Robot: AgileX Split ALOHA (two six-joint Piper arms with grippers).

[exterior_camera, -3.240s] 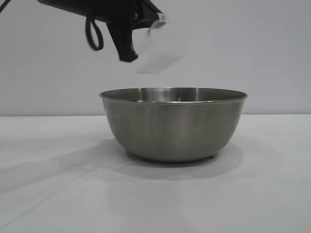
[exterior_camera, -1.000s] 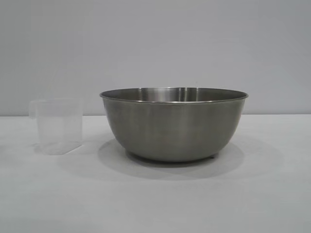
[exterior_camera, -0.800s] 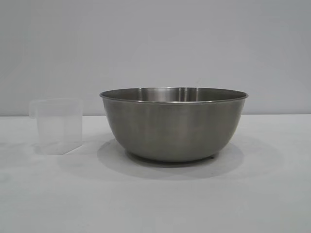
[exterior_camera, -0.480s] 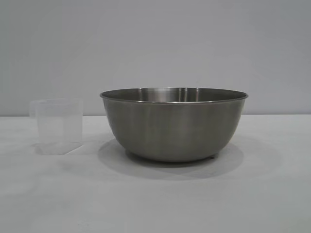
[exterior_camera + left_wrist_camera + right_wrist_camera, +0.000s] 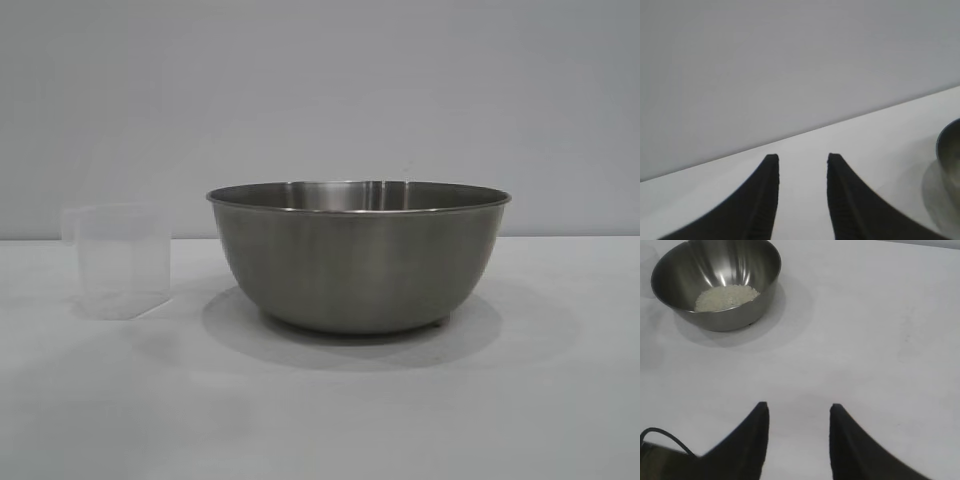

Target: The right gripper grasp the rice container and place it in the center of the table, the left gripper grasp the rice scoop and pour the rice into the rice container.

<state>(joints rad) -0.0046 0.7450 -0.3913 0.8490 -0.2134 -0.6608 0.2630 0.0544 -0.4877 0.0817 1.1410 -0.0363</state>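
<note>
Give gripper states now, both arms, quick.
Left gripper: open, holding nothing, off to the side of the rice container.
Right gripper: open, holding nothing, over the table.

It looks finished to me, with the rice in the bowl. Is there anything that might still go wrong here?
Little, probably. The rice scoop stands upright close beside the rice container, apart from it; being light plastic, a passing arm could tip it. The left end effector is open and drawn back well away from the bowl, though a careless move might still nudge it and scatter the rice. The right end effector is open, well away.
</note>
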